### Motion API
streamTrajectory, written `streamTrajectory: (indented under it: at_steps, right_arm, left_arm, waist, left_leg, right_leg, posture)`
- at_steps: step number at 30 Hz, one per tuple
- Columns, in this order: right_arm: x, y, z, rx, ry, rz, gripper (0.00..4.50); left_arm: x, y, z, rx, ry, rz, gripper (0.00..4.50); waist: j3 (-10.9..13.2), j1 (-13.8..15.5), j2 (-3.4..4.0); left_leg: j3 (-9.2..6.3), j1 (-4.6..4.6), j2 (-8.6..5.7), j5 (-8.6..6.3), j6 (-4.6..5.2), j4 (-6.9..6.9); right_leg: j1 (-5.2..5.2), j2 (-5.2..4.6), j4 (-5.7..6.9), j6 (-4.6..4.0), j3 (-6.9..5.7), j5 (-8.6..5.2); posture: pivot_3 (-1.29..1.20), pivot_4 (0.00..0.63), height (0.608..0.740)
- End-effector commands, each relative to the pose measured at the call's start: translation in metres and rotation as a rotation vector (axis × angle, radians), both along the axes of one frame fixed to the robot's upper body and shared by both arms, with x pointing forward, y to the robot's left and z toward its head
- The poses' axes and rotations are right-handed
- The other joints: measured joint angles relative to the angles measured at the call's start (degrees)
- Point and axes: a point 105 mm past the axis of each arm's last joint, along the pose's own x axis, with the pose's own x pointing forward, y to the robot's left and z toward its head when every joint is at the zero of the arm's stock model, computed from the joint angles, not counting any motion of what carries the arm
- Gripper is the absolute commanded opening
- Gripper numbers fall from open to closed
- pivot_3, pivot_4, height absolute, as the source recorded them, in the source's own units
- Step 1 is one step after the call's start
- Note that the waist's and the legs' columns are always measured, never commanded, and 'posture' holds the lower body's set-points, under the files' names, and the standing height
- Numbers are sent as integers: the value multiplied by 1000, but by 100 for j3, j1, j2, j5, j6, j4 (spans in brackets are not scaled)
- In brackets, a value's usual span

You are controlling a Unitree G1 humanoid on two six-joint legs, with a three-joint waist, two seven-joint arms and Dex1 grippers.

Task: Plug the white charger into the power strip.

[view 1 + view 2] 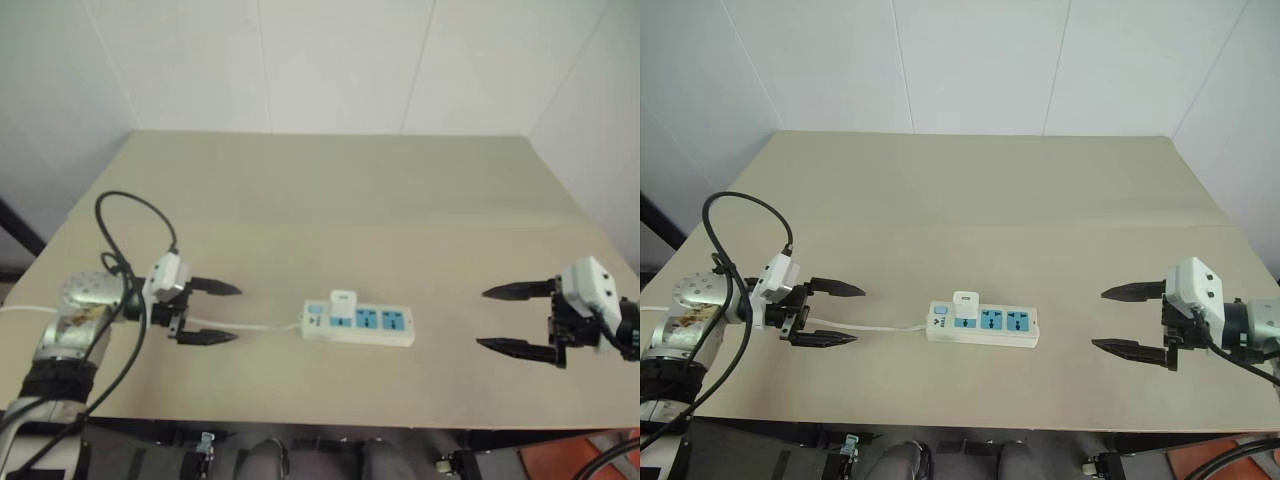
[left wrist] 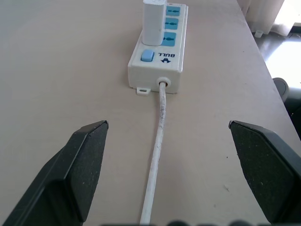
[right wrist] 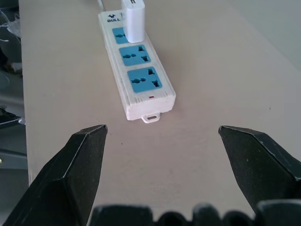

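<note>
White wall panels back your wide, matte beige tabletop (image 1: 330,190), whose near edge is in view, and near that edge lies the long white plastic power strip (image 1: 359,325) with blue socket faces, its thin white cord (image 1: 240,327) running toward your left. You can see the small white rounded charger (image 1: 343,302) standing upright in the socket next to the switch, its prongs hidden. Your left gripper (image 1: 207,313) and right gripper (image 1: 517,319) hang well apart from the strip, black fingers spread wide, holding nothing.
</note>
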Motion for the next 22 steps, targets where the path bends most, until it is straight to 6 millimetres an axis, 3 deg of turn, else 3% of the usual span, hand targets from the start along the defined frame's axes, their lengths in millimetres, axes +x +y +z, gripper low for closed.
streamTrajectory:
  at_steps: [1,22]
  right_arm:
    - [-2,0,13,-12,-71,6,4500]
    - [-8,-1,7,-24,-65,-6,4500]
  left_arm:
    - [2,0,8,8,-41,-2,4482]
    - [6,-6,6,8,-32,2,4482]
  waist:
    - [0,3,0]
    - [0,7,0]
  left_leg:
    - [0,0,0,0,0,0]
    - [0,1,0,0,0,1]
  right_leg:
    - [0,0,0,0,0,0]
    - [2,0,1,0,0,0]
  posture:
    - [0,150,740]
    - [0,150,740]
